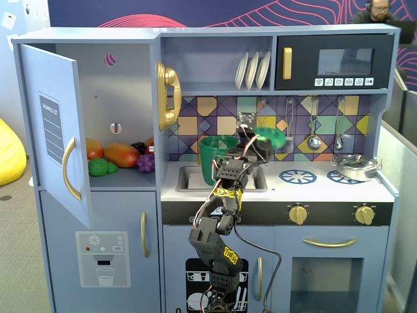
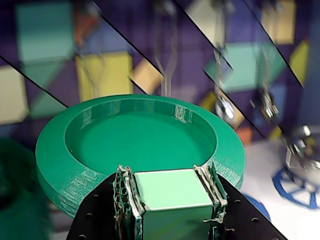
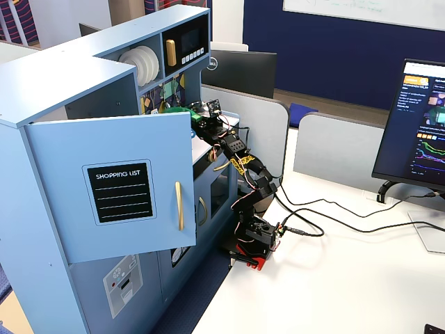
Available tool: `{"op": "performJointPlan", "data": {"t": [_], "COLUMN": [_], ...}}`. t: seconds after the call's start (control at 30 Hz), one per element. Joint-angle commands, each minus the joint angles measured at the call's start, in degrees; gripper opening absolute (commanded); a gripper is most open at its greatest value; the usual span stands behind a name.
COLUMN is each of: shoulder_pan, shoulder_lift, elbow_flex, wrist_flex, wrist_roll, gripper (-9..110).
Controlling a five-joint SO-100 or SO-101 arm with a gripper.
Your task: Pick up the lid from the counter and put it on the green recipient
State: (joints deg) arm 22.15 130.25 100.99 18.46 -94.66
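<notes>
Presently held aloft: the lid [image 2: 140, 142] — green disc, hollow side showing in the wrist view, its tab clamped between the fingers of the gripper [image 2: 172, 187], raised off the counter [image 1: 319, 186]. Green recipient [image 1: 215, 160] — upright at the sink's back edge, just left of the lid in a fixed view; contents not visible. Silver pan [image 1: 355, 167] — counter's right end. Cupboard shelf — toy fruit [image 1: 120, 155]. Upper shelf — white plates [image 1: 253, 70].

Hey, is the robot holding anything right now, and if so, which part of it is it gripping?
Yes. The tool is shut on the green lid, pinching the small tab at its near edge. The lid is lifted off the counter.
</notes>
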Motion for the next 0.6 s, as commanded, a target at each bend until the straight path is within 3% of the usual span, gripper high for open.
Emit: {"op": "performJointPlan", "data": {"t": [0.0, 0.57], "shoulder_pan": [-1.85, -11.95], "shoulder_lift": [3.52, -0.97], "elbow_flex": [-8.96, -17.49], "wrist_flex": [3.43, 9.32], "wrist_roll": [-0.62, 3.34], "gripper": [0, 0]}}
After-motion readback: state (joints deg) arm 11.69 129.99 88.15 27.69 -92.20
